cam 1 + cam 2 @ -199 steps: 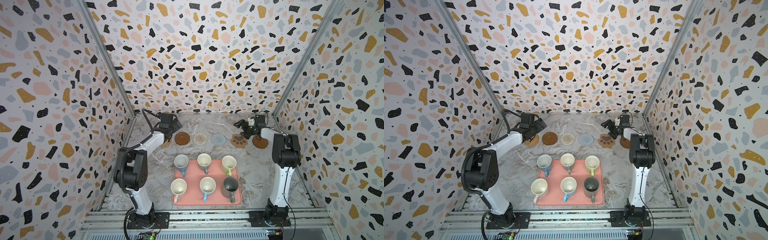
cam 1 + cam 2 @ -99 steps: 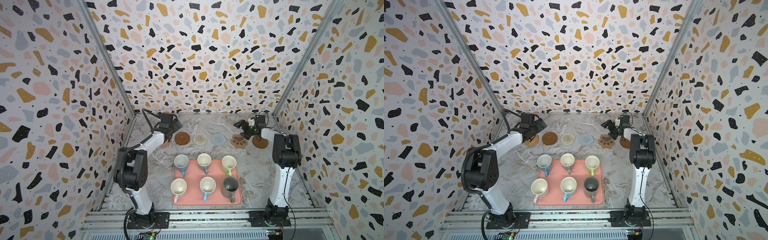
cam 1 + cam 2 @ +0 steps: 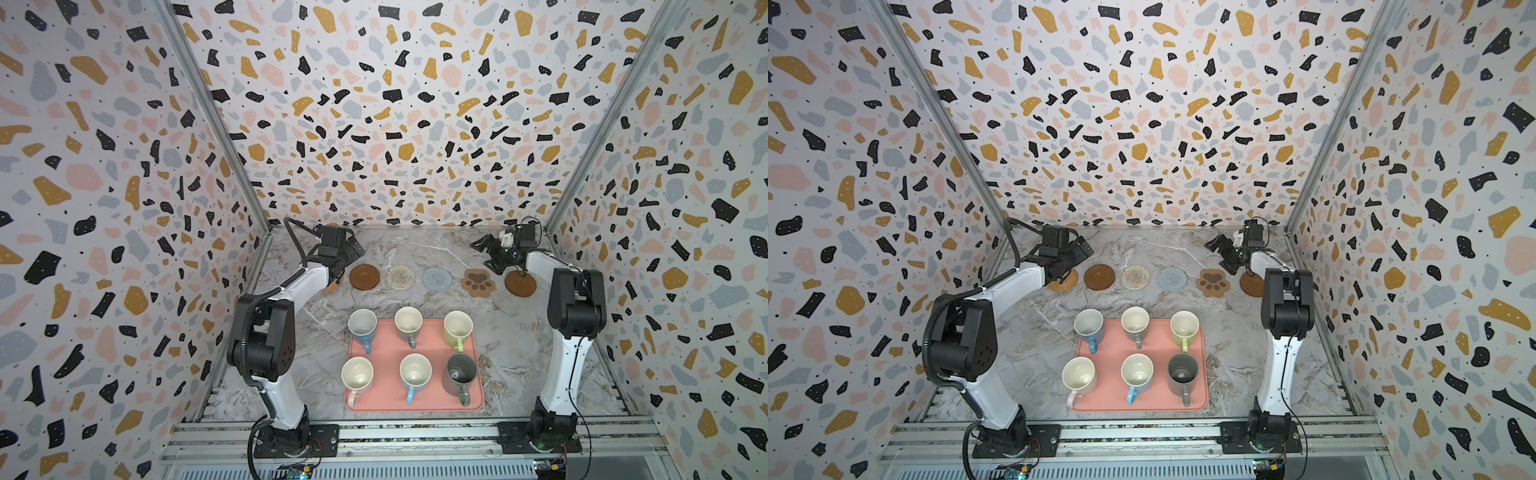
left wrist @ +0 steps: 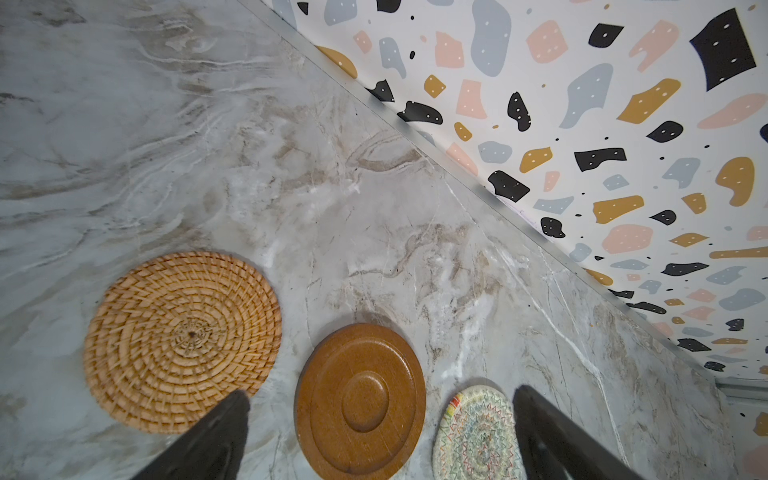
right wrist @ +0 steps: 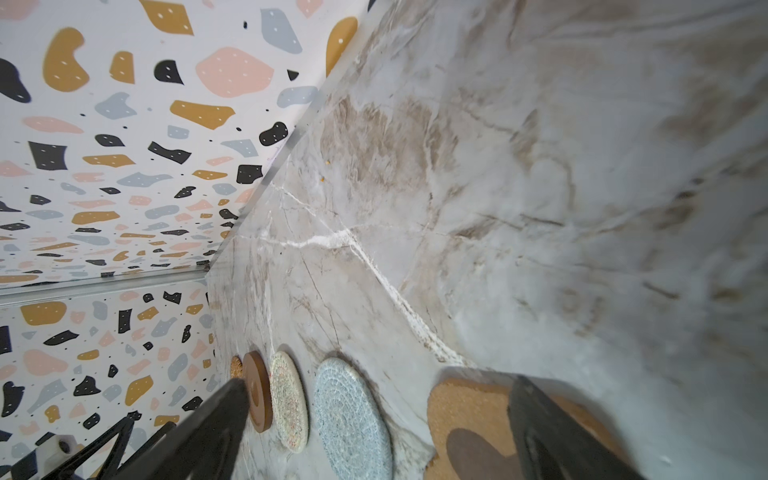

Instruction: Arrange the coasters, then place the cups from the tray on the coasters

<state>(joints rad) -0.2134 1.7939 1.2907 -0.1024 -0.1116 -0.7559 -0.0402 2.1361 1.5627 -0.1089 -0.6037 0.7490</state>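
Note:
Six coasters lie in a row at the back: orange-tan woven, half under the left arm, brown disc, beige woven, light-blue woven, paw shape, second brown disc. Six cups stand on the pink tray: blue, grey, green, pink, light blue, dark grey. My left gripper hangs open above the brown disc. Open and empty too, my right gripper hovers near the paw.
Terrazzo-patterned walls close in the marble table on three sides. Both arms reach to the back corners, near the rear wall. A strip of bare marble separates the coaster row from the tray. The arm bases stand on a metal rail at the front.

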